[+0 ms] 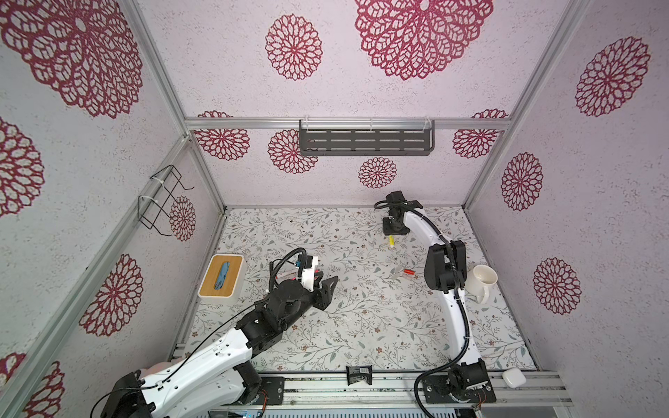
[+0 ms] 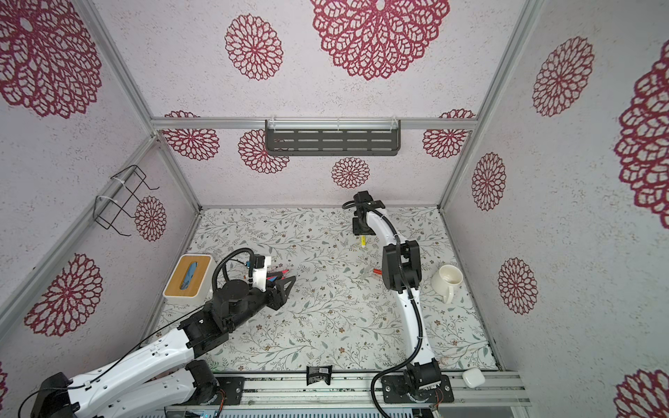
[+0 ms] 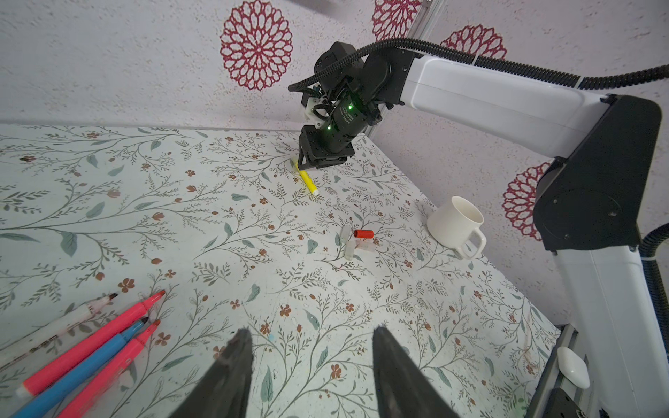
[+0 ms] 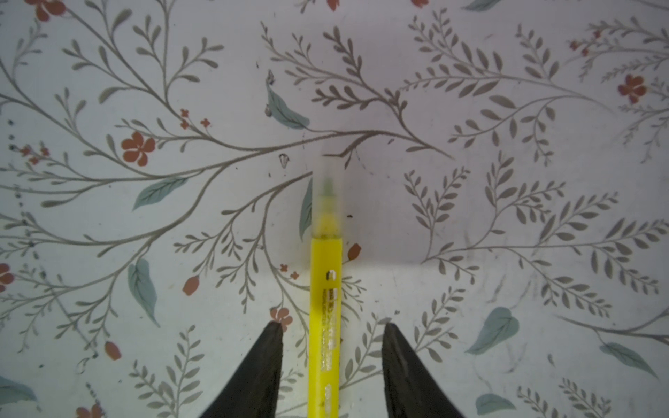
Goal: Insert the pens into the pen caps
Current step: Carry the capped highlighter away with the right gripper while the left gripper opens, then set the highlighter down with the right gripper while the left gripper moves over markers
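Matte leaf-printed tabletop [image 4: 506, 181] under me; my right gripper [image 4: 331, 324] stands spread around a slim yellow pen [image 4: 325, 282], frosted cap [image 4: 327, 173] on.

a capped yellow pen [image 4: 324, 307] lay flat at the table's one o'clock. four uncapped pens [image 3: 90, 343] lay side by side at nine. loose caps [image 3: 363, 234] clustered at two.
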You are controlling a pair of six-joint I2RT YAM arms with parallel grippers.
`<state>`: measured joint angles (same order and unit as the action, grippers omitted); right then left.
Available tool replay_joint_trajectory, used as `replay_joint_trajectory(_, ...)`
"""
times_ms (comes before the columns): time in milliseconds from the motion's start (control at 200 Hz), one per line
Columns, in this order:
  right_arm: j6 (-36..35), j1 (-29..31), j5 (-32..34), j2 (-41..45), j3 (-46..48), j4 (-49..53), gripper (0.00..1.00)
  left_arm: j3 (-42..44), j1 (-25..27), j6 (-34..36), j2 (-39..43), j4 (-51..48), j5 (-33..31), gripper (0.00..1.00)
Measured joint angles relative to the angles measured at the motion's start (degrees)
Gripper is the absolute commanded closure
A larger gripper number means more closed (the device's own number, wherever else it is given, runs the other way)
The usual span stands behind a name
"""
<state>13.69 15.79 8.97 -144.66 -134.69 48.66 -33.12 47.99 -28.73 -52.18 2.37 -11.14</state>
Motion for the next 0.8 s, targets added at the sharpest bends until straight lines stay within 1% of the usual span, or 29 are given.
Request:
replay_joint_trajectory(75, 0.0, 0.0, -0.1, 2.1, 2.2, -0.5, 0.54, 0.0, 0.0, 0.0, 0.0, -0.3, -0.1, 0.44)
replay_joint_trajectory(180, 0.0, 0.3, -0.2, 8.0, 7.6, -1.7, 0.53, 0.0, 0.0, 0.2, 0.0, -0.8, -0.6, 0.43)
replay_joint_trajectory(330, -0.1, 1.2, -2.2, 19.8, 17.7, -6.1, 0.51, 0.0, -0.2, 0.4, -0.2, -1.6, -1.9, 0.38)
replay_joint_trajectory(410, -0.1, 1.9, -4.3, 27.5, 25.2, -10.8, 0.49, -1.0, -1.1, 0.1, -1.6, -3.7, -2.9, 0.38)
replay_joint_trajectory(505, -0.1, 2.7, -7.9, 36.2, 35.0, -17.2, 0.47, -4.1, -4.0, -1.1, -5.5, -8.2, -3.4, 0.38)
replay_joint_trajectory(595, 0.4, 3.4, -12.8, 43.9, 44.8, -23.8, 0.43, -7.3, -8.5, -2.4, -9.9, -11.9, -2.8, 0.38)
replay_joint_trajectory(695, 0.5, 4.0, -18.3, 50.4, 54.6, -30.1, 0.37, -9.3, -13.2, -3.2, -14.2, -14.5, -1.3, 0.39)
replay_joint_trajectory(801, 0.4, 5.0, -21.7, 56.0, 62.9, -34.6, 0.32, -12.2, -16.8, -3.2, -19.6, -17.2, -0.3, 0.39)
